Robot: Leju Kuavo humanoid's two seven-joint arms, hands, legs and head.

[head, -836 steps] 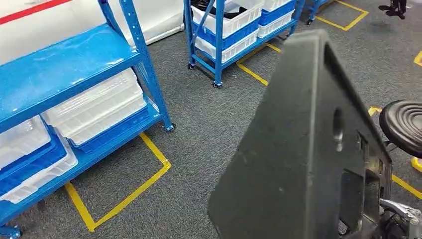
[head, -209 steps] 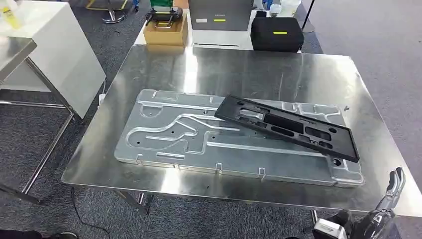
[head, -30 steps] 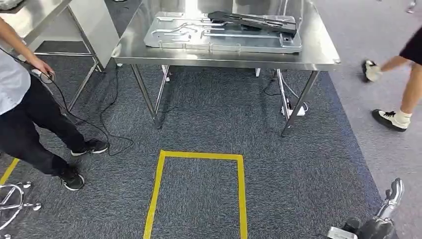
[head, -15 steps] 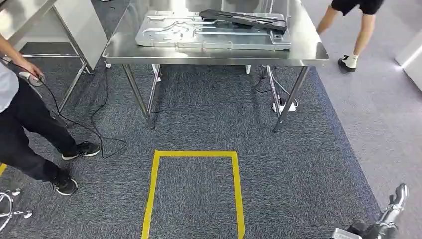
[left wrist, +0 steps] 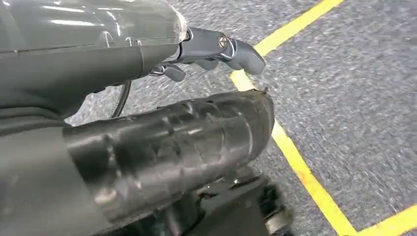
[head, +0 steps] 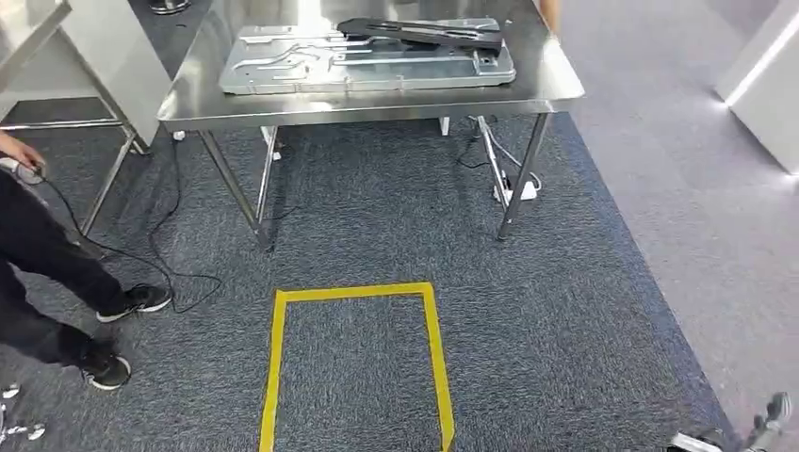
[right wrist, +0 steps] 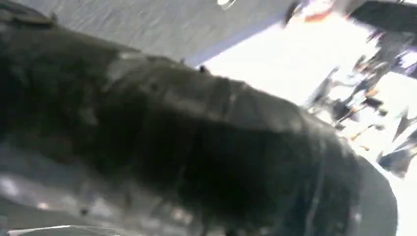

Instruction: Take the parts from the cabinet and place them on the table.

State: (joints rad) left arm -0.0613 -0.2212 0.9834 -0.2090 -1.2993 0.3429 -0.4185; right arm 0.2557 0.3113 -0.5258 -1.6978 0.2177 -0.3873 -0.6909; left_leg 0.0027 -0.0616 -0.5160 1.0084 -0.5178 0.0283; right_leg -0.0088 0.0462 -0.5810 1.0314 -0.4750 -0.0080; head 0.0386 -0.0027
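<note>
Left hand (left wrist: 162, 123) seen close in its wrist view: thick dark thumb stretched forward, grey fingers (left wrist: 216, 49) extended beside it, apart, nothing between them, above grey carpet and a strip of yellow floor tape (left wrist: 295, 157). Right hand (head: 768, 424) just poking in at the lower right corner of the head view, fingers pointing up, nothing visible in it; too little visible to call the fingers apart or curled. Blurred and dark in the right wrist view (right wrist: 196, 147), no finger pose to be read there.

No readable writing or labels anywhere.

Farther out, top centre of the head view: black flat plastic panel with cut-outs (head: 424, 33) lying on the large silver stamped metal sheet (head: 283, 66), both on the shiny steel table (head: 377, 105), sheet close to the near edge. Below the table, white power strip and cables. Open grey carpet between table and yellow tape rectangle (head: 353, 358) at lower centre. Person in dark trousers and black shoes (head: 47, 273) at the left edge.
</note>
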